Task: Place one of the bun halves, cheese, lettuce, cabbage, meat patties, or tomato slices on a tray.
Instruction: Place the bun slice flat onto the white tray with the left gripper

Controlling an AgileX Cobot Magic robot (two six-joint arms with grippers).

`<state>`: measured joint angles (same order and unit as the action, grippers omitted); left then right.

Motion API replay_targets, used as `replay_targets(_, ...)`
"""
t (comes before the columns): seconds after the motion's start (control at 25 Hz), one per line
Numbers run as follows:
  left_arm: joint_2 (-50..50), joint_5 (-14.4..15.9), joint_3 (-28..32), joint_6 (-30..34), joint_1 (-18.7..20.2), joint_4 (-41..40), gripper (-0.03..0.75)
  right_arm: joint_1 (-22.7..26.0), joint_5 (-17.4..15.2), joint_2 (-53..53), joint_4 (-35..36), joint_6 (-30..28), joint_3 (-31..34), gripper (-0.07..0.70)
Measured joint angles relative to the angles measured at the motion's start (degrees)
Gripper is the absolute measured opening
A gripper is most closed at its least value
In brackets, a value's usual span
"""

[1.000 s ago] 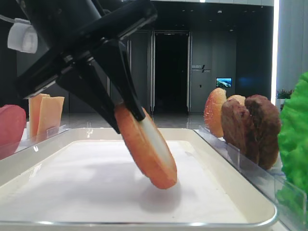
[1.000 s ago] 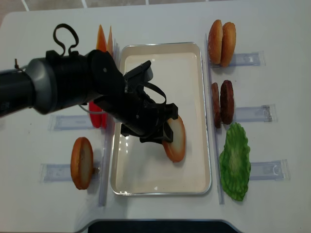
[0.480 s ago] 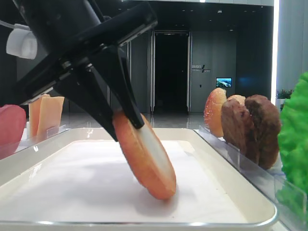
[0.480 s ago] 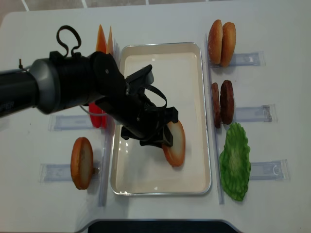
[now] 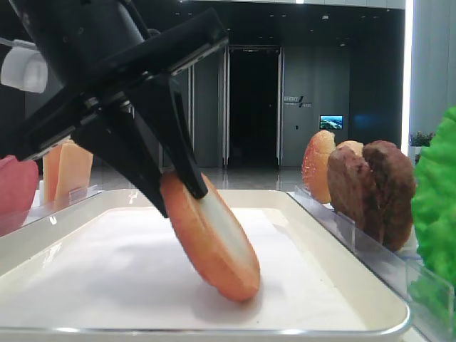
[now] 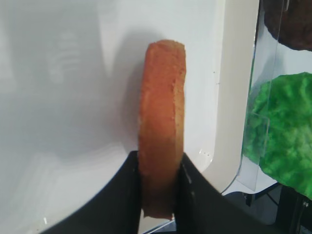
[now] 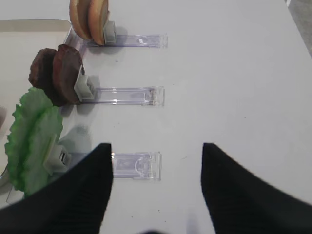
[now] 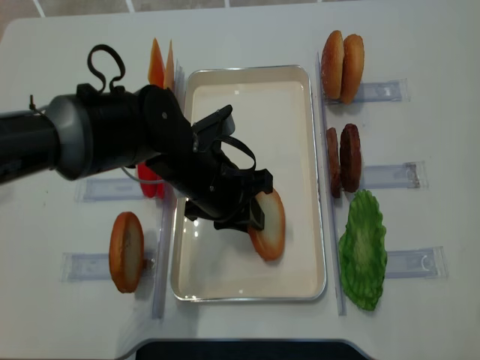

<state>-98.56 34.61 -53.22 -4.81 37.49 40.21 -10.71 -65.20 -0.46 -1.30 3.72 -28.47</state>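
Observation:
My left gripper (image 8: 251, 210) is opening on a bun half (image 8: 269, 225), golden-brown with a pale face, held tilted on edge. Its lower rim touches the liner of the cream tray (image 8: 319, 187) toward the near right part. Low in the side view the same bun half (image 5: 211, 239) leans on the tray (image 5: 335, 285) under the gripper (image 5: 178, 189). The left wrist view shows the bun half (image 6: 161, 122) edge-on between the black fingers (image 6: 129, 195). My right gripper (image 7: 156, 161) stands open over bare table, right of the lettuce (image 7: 31, 139).
Clear racks flank the tray: cheese (image 8: 156, 64), a tomato slice (image 8: 148, 180) and another bun half (image 8: 126, 251) on the left; two bun halves (image 8: 342, 66), meat patties (image 8: 343, 159) and lettuce (image 8: 363, 251) on the right.
The left gripper has carried the bun half slightly lower and toward the tray's near end; its rim has come down onto the liner. The grip is opening.

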Motion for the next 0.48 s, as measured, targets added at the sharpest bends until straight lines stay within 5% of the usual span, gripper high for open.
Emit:
replay_targets(0.28,0.0,-0.04,0.0,-0.17,0.0,-0.12,0.164,0.0,0.0,0.0,0.0,0.0,0.0,0.415)
replay_targets(0.48,0.0,-0.04,0.18,-0.22,0.0,-0.57,0.424,0.0,0.0,0.0,0.0,0.0,0.0,0.415)
